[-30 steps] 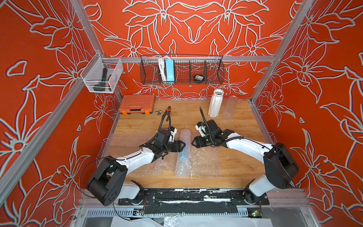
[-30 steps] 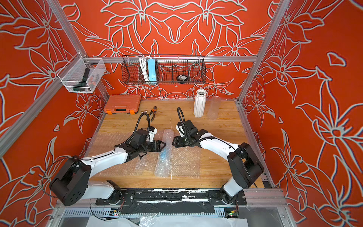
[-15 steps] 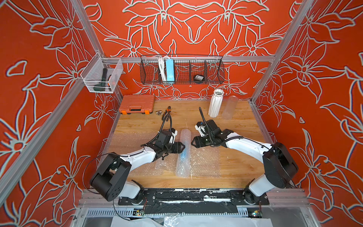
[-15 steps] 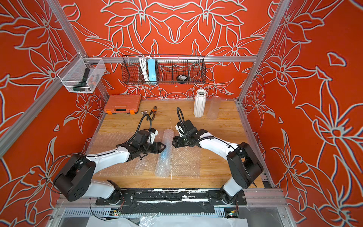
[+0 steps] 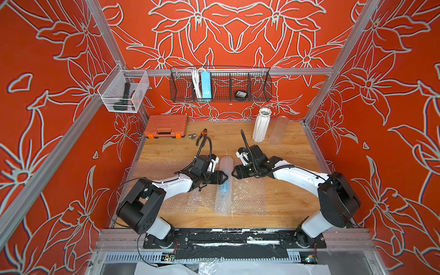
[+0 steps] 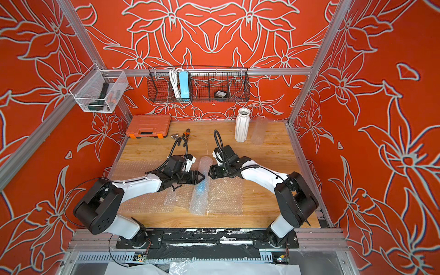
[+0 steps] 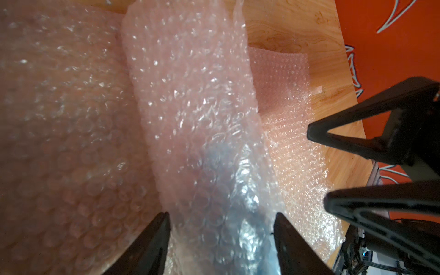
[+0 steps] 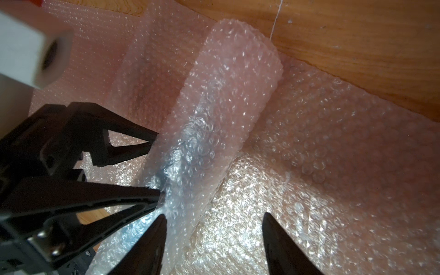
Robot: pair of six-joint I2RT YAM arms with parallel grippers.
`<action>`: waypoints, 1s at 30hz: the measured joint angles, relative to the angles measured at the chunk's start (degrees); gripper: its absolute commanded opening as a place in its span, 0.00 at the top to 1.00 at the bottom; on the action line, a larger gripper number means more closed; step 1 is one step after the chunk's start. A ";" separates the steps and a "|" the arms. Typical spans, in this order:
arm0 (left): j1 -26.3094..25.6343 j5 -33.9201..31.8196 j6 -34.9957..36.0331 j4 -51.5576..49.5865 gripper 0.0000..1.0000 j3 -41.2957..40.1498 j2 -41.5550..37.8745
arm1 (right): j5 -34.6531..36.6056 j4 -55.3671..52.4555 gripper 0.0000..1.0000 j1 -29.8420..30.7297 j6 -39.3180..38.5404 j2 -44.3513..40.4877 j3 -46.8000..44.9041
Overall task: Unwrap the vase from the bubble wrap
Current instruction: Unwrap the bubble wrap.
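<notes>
A roll of bubble wrap (image 5: 223,200) lies lengthwise mid-table in both top views. The vase (image 5: 224,188) is inside it and shows only as a blue shape through the plastic (image 6: 200,188). My left gripper (image 5: 226,177) reaches in from the left. In the left wrist view its gripper (image 7: 220,214) has a finger on each side of the roll (image 7: 190,107), with wrap filling the gap. My right gripper (image 5: 232,175) faces it from the right. It stands open (image 8: 213,214), with one finger against the roll (image 8: 226,95) and flat wrap under the gap.
Flat bubble wrap sheets (image 5: 250,197) lie on both sides of the roll (image 5: 152,171). At the back stand a white ribbed vase (image 5: 261,125) and a clear glass cylinder (image 5: 278,130). An orange tool case (image 5: 166,126) and pliers (image 5: 202,135) lie at the back left.
The rear joint of my left arm has shifted slightly to the right. The left gripper and the roll have also moved slightly to the right; the right gripper stays about where it was.
</notes>
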 measured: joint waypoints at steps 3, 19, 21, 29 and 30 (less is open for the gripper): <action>0.00 0.22 -0.02 0.00 0.34 0.57 1.07 | 0.66 -0.37 0.36 0.22 -0.13 0.44 0.72; -1.18 -0.50 -0.26 -0.04 0.35 1.25 1.75 | 4.09 -4.81 0.40 2.51 -2.05 5.27 7.87; -1.38 -0.59 -0.46 0.00 0.35 1.16 1.49 | 4.42 -5.40 0.41 2.91 -2.27 6.10 8.72; -1.66 -0.72 -1.68 1.49 0.37 -0.48 0.85 | 7.21 -7.39 0.44 3.61 -3.21 9.22 12.13; -1.70 -0.70 -1.84 1.64 0.38 -0.50 0.85 | 7.54 -7.50 0.44 3.69 -3.32 9.55 12.48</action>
